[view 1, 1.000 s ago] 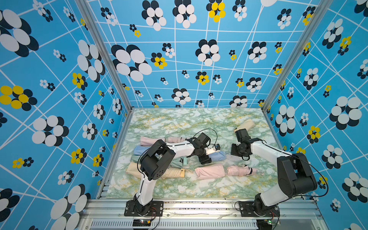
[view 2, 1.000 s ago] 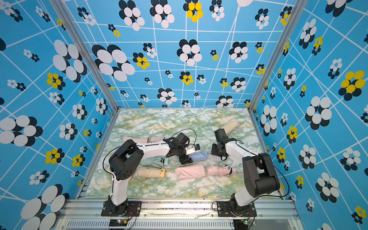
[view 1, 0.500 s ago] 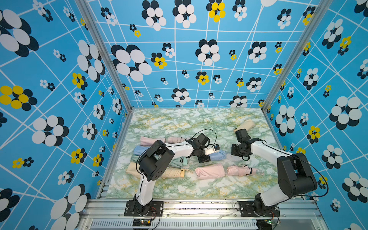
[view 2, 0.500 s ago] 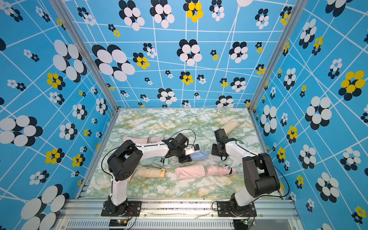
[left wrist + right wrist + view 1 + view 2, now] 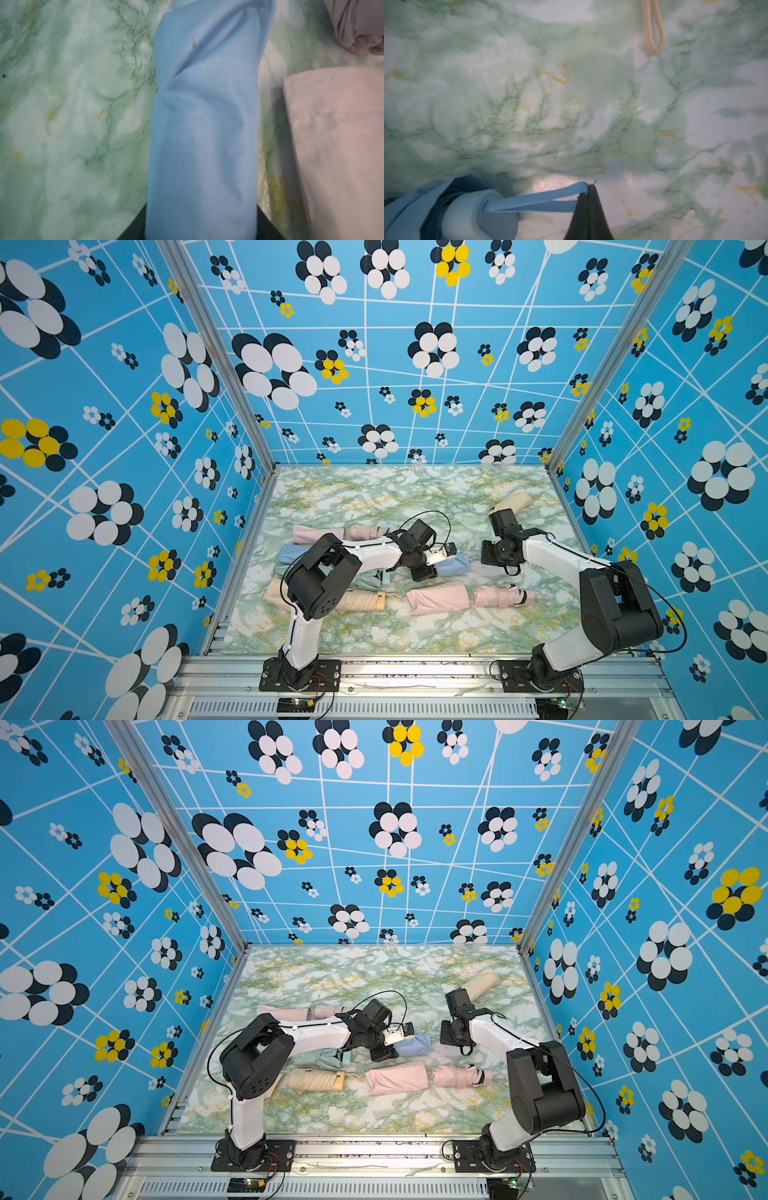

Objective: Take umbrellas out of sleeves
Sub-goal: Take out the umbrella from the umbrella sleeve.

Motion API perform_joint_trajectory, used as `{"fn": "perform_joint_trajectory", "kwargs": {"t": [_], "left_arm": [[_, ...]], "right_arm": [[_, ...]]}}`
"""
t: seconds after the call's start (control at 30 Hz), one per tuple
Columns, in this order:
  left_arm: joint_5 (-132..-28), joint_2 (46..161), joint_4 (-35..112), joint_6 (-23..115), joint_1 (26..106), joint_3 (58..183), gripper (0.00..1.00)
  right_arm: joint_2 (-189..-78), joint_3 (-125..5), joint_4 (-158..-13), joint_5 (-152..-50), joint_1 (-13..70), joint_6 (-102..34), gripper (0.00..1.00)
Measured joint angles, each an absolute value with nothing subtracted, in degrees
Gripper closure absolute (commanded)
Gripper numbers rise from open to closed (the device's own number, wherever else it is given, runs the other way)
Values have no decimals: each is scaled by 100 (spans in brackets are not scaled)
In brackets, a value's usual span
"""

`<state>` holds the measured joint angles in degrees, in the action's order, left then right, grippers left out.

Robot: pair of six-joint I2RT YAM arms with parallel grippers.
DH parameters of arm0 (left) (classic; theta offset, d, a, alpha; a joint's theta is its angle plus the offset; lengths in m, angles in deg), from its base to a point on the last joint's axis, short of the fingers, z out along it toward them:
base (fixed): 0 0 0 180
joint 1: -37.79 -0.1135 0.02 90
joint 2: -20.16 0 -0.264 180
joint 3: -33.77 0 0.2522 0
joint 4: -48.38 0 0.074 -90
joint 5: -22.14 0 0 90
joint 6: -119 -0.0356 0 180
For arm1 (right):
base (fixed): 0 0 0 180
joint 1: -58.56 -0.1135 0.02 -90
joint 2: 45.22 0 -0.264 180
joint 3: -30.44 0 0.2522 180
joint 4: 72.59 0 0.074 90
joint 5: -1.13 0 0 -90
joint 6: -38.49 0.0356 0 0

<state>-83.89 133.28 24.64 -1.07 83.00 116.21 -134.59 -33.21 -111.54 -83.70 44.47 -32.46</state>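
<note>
A blue sleeve (image 5: 205, 124) lies mid-table, also visible in both top views (image 5: 455, 566) (image 5: 411, 1045). My left gripper (image 5: 200, 224) is half open around it, a dark jaw on each side. From the sleeve's far end pokes the blue umbrella's handle (image 5: 477, 212). Its blue wrist cord (image 5: 537, 200) runs taut into my right gripper (image 5: 588, 187), which is shut on the cord. In a top view the right gripper (image 5: 490, 556) sits just right of the sleeve. The umbrella's body is hidden inside the sleeve.
A pink sleeve (image 5: 438, 597) and pink umbrella (image 5: 498, 595) lie in front, a beige umbrella (image 5: 361, 600) and mint umbrella (image 5: 374, 578) under the left arm. A beige sleeve (image 5: 513, 502) is at back right. Pink pieces (image 5: 316, 533) lie at back left.
My left gripper's jaws have narrowed around the blue sleeve. The right arm has held still with the cord pinched.
</note>
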Motion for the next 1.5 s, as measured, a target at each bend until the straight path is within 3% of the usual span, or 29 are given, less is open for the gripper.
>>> {"fn": "perform_joint_trajectory", "kwargs": {"t": [1.1,1.2,1.27,1.37,1.5], "left_arm": [[-8325,13193,2409,-59,8246,11466,41],[-8332,13184,2376,-54,8246,11466,55],[-8347,13178,2335,-48,8248,11464,72],[-8347,13173,2326,-54,8248,11460,82],[-8323,13173,2326,-56,8248,11460,84]], "right_arm": [[-13236,-3321,-11447,-7485,4784,-3331,100],[-13236,-3321,-11445,-7456,4784,-3353,100],[-13236,-3321,-11445,-7456,4784,-3375,100],[-13236,-3321,-11445,-7461,4784,-3394,100],[-13236,-3321,-11445,-7476,4784,-3401,100]]}}
